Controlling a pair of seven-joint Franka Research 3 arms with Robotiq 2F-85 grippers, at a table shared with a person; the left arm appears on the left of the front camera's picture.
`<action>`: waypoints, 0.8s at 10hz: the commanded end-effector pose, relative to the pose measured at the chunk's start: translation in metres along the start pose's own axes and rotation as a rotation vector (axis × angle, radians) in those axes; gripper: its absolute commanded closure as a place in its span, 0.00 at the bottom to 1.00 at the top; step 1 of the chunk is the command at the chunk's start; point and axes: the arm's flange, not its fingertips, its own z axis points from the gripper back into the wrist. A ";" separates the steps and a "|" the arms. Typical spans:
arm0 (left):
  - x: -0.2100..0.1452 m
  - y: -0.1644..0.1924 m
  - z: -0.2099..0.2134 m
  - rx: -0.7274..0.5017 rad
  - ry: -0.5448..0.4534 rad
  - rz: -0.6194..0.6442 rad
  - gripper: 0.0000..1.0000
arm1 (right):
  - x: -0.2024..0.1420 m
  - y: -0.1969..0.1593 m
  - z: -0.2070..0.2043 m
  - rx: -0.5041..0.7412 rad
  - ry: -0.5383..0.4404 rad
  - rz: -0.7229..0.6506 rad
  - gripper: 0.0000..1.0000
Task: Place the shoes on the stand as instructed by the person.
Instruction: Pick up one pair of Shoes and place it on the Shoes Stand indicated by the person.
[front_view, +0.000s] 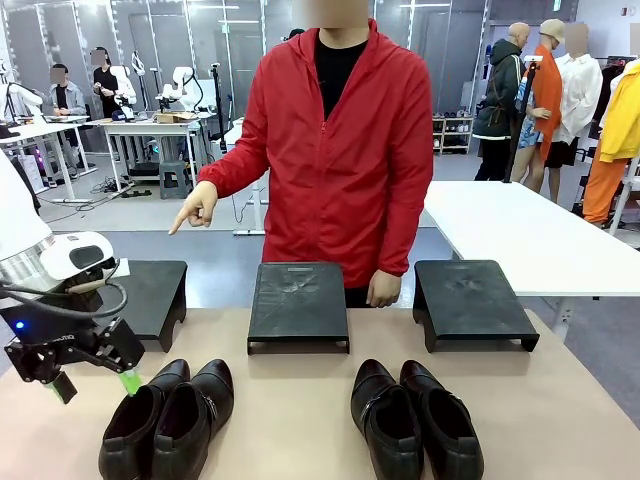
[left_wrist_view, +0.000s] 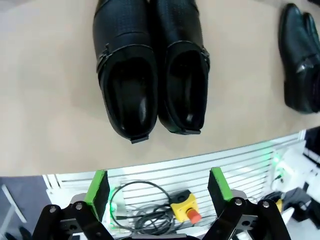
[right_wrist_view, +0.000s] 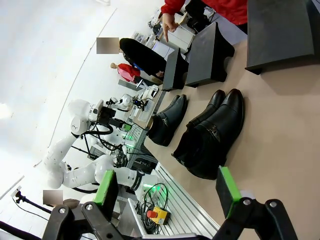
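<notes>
— Surface?
— Beige table (front_view: 300, 440); black left stand (front_view: 150, 295) at the far edge, person's hand (front_view: 195, 208) pointing above it.
— Shoes, pincers?
— Left pair (front_view: 168, 420): just right of left gripper (front_view: 96, 385), spread, empty. Right pair (front_view: 415, 420): ahead of right gripper (right_wrist_view: 165, 180), spread, apart.

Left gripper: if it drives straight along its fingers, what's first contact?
Probably the heel end of the left pair of shoes, straight ahead of the left gripper; depth is unclear, so it may touch the table just short of them.
</notes>
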 end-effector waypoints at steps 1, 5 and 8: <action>0.018 -0.021 -0.021 -0.020 -0.020 0.059 0.00 | -0.001 0.001 0.000 0.011 -0.001 0.006 0.00; 0.037 -0.035 -0.066 0.047 -0.047 0.111 0.00 | -0.001 0.001 0.000 0.011 -0.001 0.006 0.00; 0.050 -0.048 -0.098 0.107 -0.041 0.116 0.00 | -0.001 0.001 0.000 0.011 -0.001 0.006 0.00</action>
